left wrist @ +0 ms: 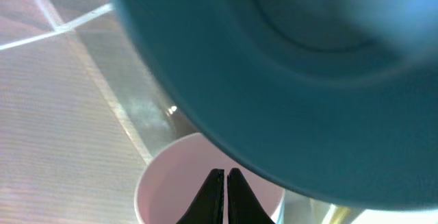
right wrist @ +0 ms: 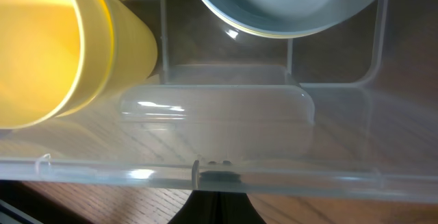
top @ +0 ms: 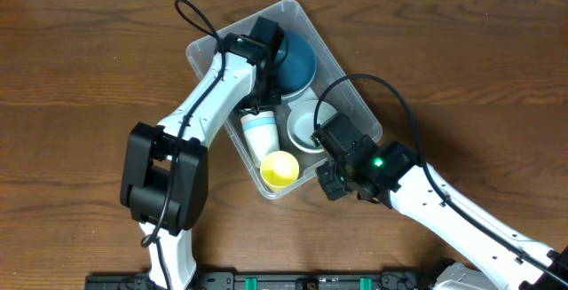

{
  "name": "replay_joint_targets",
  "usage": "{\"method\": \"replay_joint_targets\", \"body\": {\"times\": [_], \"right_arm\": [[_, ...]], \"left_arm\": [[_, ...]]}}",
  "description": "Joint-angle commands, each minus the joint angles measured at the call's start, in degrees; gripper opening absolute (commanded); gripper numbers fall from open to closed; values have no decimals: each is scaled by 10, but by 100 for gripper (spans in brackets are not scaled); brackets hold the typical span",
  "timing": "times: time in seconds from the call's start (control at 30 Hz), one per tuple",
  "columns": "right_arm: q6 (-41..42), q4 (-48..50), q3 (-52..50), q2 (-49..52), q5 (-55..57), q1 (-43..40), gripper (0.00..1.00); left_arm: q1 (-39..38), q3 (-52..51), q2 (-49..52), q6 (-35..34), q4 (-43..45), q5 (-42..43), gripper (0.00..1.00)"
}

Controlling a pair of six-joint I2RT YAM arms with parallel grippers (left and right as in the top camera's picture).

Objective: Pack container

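Teal bowl point(top: 297, 59), pale bowl point(top: 302, 123), yellow cup point(top: 280, 168) and white cup point(top: 262, 139) (teal-banded) close together over a wooden table point(top: 71, 59).

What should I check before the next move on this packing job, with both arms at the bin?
1. Left gripper shut, nothing between its fingers: ok.
2. Right gripper shut at the container rim; whether it pinches the rim: cannot tell.
3. Teal bowl, white bowl, white cup and yellow cup all inside the container: ok.
4. Left gripper clear of the teal bowl: cannot tell, too close in the wrist view.
5. Container fully on the table: ok.
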Motion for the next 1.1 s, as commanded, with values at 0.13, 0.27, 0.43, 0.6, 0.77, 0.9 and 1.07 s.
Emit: {"method": "replay_joint_targets", "body": {"times": [0.13,0.27,0.43,0.6,0.77,0.9,1.07], "right_arm": [[8,12,1,2,9,5,1],[8,12,1,2,13,5,1],[8,11,1,2,17,5,1],[8,7,1,2,19,5,1],[8,6,1,2,28,4,1],[8,6,1,2,30,0,1],[8,6,1,2,30,-9,1]], "left_arm": [[-5,-1,-29,-7,-39,50,6],[-5,-1,-30,-7,-59,50,6],[-5,-1,-30,-7,-69,40,6],[-6,-1,-30,-16,-79,37,6],[-6,-1,-31,-33,-100,45,6],[-6,-1,-31,-34,-117,71,6],[-6,-1,-32,-40,-142,79,6]]}}
